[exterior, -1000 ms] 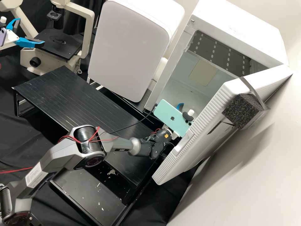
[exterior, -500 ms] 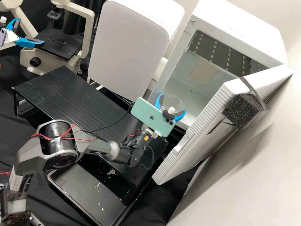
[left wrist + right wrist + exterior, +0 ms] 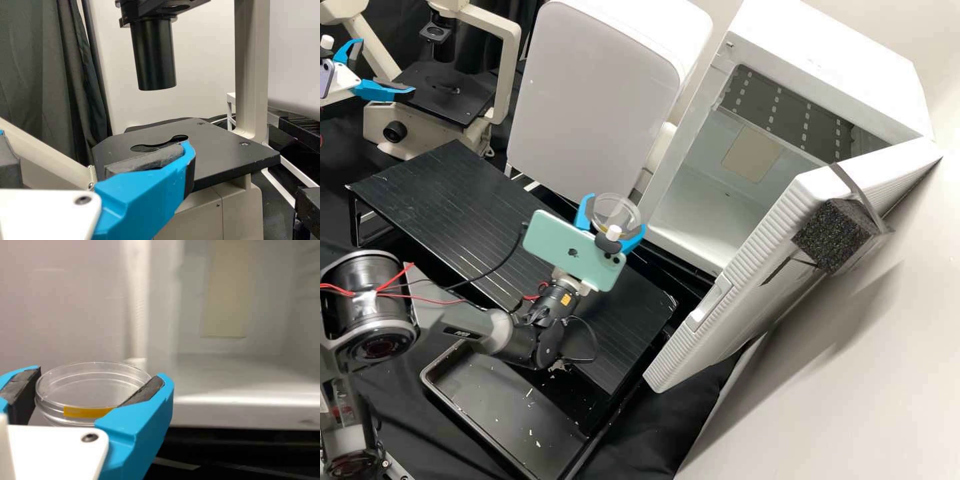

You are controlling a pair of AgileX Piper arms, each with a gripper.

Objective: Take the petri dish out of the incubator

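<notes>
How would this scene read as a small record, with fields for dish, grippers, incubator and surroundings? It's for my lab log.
Dish: clear, yellow strip on its side, outside the incubator
Right gripper: holding the dish between its fingers
Left gripper: open and empty, by the microscope
Incubator: door open
Tray: black, pale flecks on it

Clear petri dish (image 3: 95, 382), 1 yellow strip (image 3: 87, 412), held in right gripper (image 3: 615, 214) outside open incubator (image 3: 833, 67).
</notes>
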